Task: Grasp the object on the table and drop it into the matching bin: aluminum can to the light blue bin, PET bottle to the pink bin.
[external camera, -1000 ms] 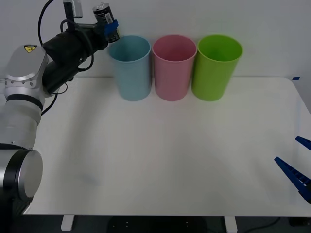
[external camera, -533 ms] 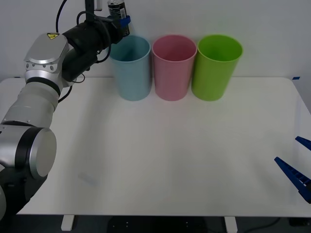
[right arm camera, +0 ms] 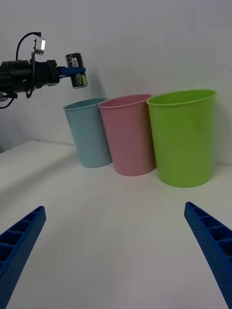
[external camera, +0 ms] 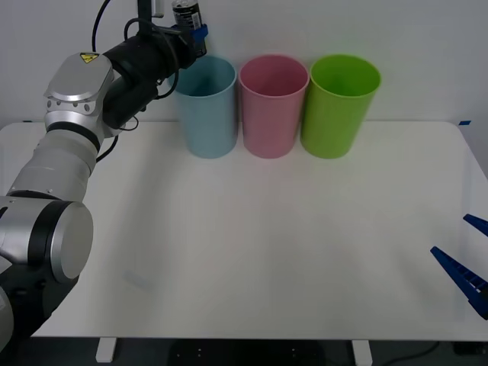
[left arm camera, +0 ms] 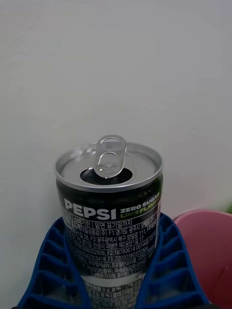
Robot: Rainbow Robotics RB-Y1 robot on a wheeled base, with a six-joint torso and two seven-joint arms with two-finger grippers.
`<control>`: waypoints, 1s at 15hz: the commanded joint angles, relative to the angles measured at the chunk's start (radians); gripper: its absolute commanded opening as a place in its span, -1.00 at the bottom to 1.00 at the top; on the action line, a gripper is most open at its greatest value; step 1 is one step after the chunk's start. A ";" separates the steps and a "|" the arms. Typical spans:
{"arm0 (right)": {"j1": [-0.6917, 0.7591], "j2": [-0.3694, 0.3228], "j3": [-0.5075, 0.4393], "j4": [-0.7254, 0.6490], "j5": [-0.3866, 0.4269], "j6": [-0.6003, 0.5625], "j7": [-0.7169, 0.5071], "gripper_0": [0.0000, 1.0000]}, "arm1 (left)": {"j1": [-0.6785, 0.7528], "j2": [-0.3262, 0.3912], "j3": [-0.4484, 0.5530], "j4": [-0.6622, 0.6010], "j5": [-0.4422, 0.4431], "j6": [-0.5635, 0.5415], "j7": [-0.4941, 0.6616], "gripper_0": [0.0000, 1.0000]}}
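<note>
— Where's the can right now?

— Up in the air. The left gripper (external camera: 192, 30) has its blue jaws clamped on the aluminum can (external camera: 186, 14), holding it upright above the near-left rim of the light blue bin (external camera: 206, 107), close to the back wall. From the left wrist camera the can (left arm camera: 110, 212) reads "Pepsi Zero Sugar", black with a silver top, its pull-tab raised and the mouth open, and the ribbed fingers (left arm camera: 55, 263) press against both sides of it.

— And the bins?

— Three in a row at the far edge of the white desk (external camera: 252, 252), touching or nearly so: light blue, then the pink bin (external camera: 273, 107), then a lime green bin (external camera: 339, 105). From the right wrist camera the can (right arm camera: 76, 70) hangs just over the blue bin (right arm camera: 91, 133), tilted a little, clear of its rim.

— What about the other arm?

— The right gripper (right arm camera: 116, 251) sits low at the desk's right edge, well apart from the bins, its jaws spread wide with nothing between them.
</note>
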 commanded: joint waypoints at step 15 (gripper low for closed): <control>0.000 0.000 0.000 0.000 0.000 0.000 0.000 1.00 | 0.052 0.056 -0.001 -0.007 0.144 -0.119 -0.029 1.00</control>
